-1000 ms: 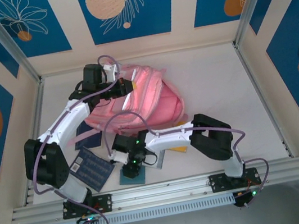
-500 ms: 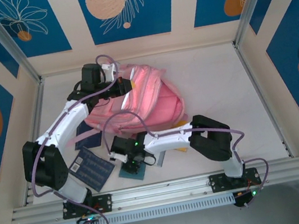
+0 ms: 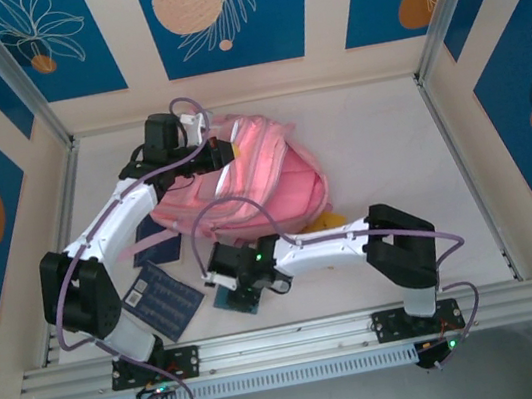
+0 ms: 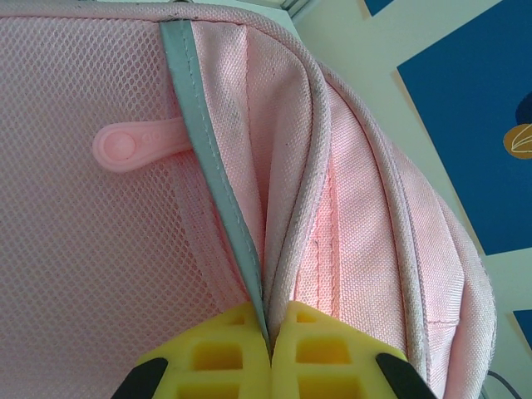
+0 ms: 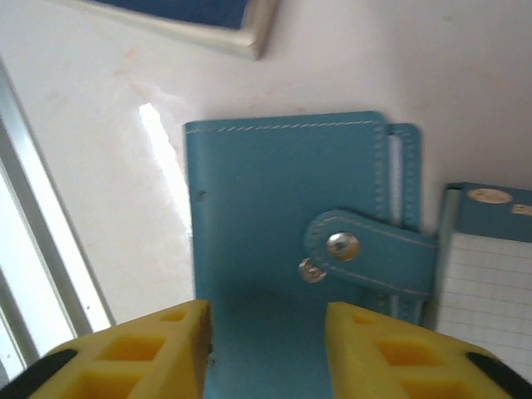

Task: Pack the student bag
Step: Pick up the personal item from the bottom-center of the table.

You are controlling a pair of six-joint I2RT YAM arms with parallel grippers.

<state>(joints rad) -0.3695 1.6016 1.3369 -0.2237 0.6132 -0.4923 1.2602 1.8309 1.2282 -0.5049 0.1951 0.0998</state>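
The teal snap-strap wallet (image 5: 283, 241) lies flat on the worktop (image 3: 391, 159) by the near edge, right under the right hand (image 5: 264, 320). Its length runs straight ahead between that hand's parted, empty fingers (image 5: 166, 332). The right arm reaches low and leftward, wrist down. The student bag (image 3: 264, 185) lies just beyond, and the left hand (image 4: 270, 337) is clenched on its grey trim (image 4: 212, 166).

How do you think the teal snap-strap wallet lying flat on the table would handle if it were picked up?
The teal wallet lies flat and thin on the table, so its edges probably offer little purchase. Its smooth, leather-like cover may slip. The strap looks unsnapped, so it may fall open.
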